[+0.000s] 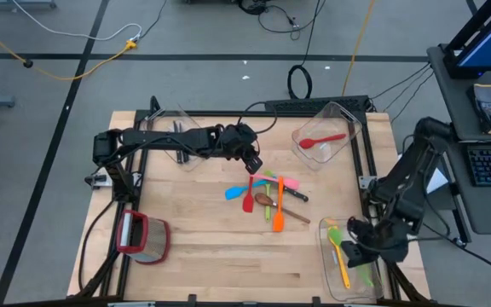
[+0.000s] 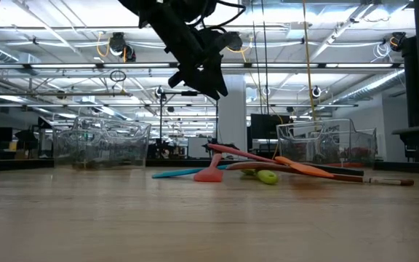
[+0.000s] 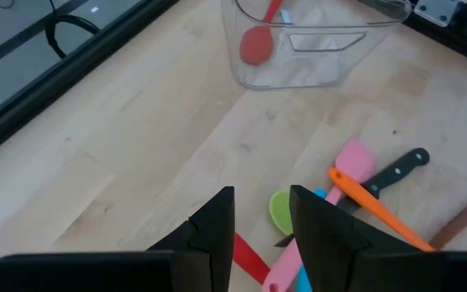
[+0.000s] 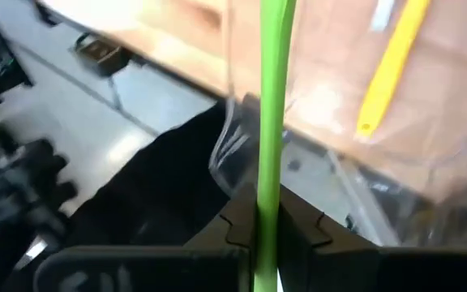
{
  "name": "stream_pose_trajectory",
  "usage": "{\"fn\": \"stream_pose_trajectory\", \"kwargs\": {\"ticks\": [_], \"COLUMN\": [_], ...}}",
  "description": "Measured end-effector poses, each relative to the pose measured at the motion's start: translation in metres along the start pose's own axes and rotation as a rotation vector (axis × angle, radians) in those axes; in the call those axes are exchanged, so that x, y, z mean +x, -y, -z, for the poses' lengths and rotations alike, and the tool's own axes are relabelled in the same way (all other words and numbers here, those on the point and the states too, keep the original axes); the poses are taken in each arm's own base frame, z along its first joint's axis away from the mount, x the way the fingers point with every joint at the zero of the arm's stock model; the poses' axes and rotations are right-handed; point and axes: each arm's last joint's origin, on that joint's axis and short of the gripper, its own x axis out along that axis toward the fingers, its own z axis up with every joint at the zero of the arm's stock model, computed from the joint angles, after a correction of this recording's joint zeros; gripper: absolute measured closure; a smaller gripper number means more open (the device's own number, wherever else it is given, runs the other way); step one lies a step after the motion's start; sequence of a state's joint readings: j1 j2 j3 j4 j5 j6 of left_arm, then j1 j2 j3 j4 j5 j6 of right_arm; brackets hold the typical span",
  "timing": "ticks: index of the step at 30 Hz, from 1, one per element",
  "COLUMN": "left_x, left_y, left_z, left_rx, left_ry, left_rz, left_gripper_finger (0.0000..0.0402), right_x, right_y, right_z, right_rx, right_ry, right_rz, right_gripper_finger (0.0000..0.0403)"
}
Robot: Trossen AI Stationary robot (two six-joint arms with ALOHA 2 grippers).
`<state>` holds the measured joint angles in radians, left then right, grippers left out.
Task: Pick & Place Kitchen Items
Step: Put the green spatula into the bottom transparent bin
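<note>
Working down from the wooden table (image 1: 203,247), I see clear bins at its edges for sorting, one already keeping a red spoon (image 1: 322,139). My left gripper (image 1: 252,164) hovers above the mixed utensil pile (image 1: 267,196) at table centre, its fingers (image 3: 213,231) partly parted and empty, presumably lining up a pick. My right gripper (image 1: 358,249) is clamped tight on a green utensil (image 4: 272,122) at the near-right bin (image 1: 326,264), apparently to drop it beside the yellow one (image 4: 392,61).

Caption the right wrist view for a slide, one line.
Right gripper with jaws shut on a green utensil, beside a yellow utensil in a clear bin.
</note>
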<state>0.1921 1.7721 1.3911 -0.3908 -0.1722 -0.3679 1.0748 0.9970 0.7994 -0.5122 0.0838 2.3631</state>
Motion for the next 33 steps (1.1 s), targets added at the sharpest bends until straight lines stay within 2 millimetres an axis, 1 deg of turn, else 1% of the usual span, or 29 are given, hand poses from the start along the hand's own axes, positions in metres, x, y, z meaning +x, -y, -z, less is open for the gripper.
{"fn": "stream_pose_trajectory", "kwargs": {"ticks": [4, 12, 27, 30, 33], "left_x": [0.0, 0.0, 0.0, 0.0, 0.0], "left_y": [0.001, 0.001, 0.001, 0.001, 0.001], "left_z": [0.0, 0.0, 0.0, 0.0, 0.0], "left_rx": [-0.002, -0.018, -0.042, -0.042, -0.042], "left_ry": [-0.008, -0.016, -0.017, -0.017, -0.017], "left_rz": [0.022, 0.041, 0.041, 0.041, 0.041], "left_gripper_finger": [0.0277, 0.0277, 0.0277, 0.0277, 0.0277], "right_x": [0.01, 0.023, 0.044, 0.049, 0.052], "right_y": [0.004, 0.009, 0.014, 0.014, 0.014], "right_z": [-0.002, -0.01, -0.013, -0.012, -0.013], "right_rx": [-0.007, -0.005, -0.034, -0.039, -0.043], "right_ry": [0.056, 0.152, 0.221, 0.222, 0.229], "right_rz": [0.059, 0.148, 0.222, 0.225, 0.233], "right_gripper_finger": [0.0388, 0.0388, 0.0387, 0.038, 0.0362]}}
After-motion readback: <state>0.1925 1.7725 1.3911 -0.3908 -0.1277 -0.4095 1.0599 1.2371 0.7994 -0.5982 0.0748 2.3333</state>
